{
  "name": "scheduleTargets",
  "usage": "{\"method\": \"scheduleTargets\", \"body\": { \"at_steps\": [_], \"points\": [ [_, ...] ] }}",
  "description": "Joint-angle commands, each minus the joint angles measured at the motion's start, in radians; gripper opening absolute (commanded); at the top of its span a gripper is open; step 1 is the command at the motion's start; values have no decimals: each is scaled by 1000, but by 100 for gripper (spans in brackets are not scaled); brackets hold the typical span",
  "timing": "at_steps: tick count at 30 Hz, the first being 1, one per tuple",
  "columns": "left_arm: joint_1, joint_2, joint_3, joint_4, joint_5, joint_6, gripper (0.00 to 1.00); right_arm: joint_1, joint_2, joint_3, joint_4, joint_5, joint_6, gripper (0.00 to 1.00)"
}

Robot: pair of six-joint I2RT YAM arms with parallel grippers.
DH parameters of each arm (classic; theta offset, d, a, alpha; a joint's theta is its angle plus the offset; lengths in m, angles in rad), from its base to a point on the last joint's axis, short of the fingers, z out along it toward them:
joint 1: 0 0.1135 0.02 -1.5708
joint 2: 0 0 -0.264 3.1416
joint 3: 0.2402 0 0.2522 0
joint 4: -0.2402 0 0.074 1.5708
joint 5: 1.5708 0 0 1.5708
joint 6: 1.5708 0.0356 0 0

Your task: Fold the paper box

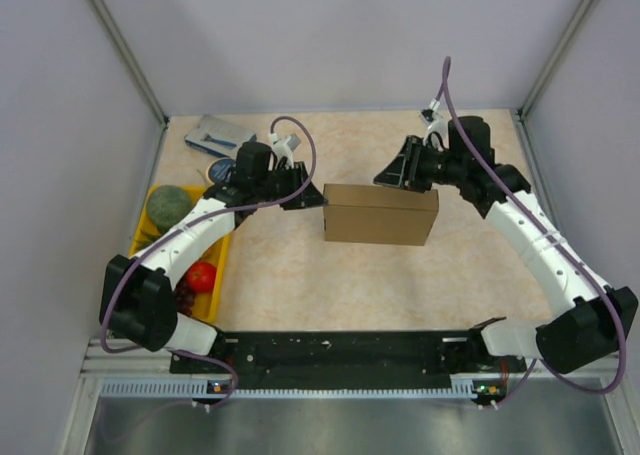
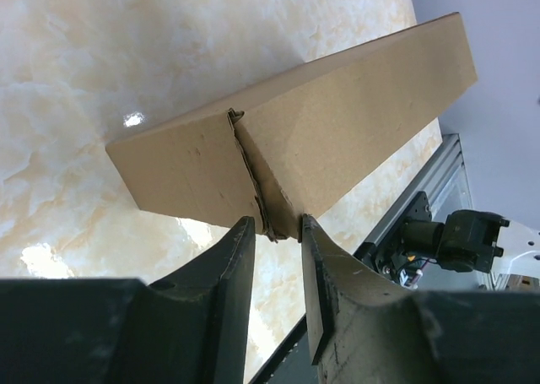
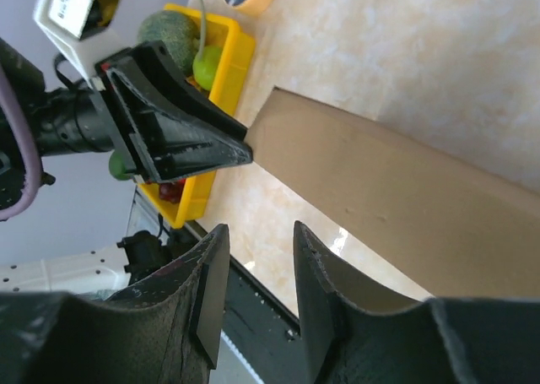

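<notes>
The box (image 1: 380,215) lies in the middle of the desk (image 1: 290,275), its long axis running left to right between the arms. It is likely light, stiff in its panels but weak at the creases, and best held at both ends. The left fingers (image 2: 228,266) pinch its left end flap; the right fingers (image 3: 207,283) stand parted and empty.

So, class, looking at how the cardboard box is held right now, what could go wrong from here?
1. The left gripper pinches only a thin flap edge at one end of the paper box; it may slip or tear.
2. The right gripper is open and holds nothing, so the box could swing or tip unsupported.
</notes>
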Motion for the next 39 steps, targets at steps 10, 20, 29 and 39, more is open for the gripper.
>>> {"method": "scheduleTargets", "body": {
  "at_steps": [10, 20, 29, 39],
  "points": [
    [44, 15, -79, 18, 9, 31, 43, 12, 3, -98, 76, -25, 19, 37],
    [122, 3, -71, 156, 222, -86, 63, -48, -75, -130, 49, -30, -9, 37],
    [127, 29, 21, 134, 262, -81, 69, -173, -124, -83, -264, 251, -248, 72],
    [112, 132, 18, 173, 321, -58, 50, -319, -67, -175, -168, -42, -284, 72]
  ]
}}
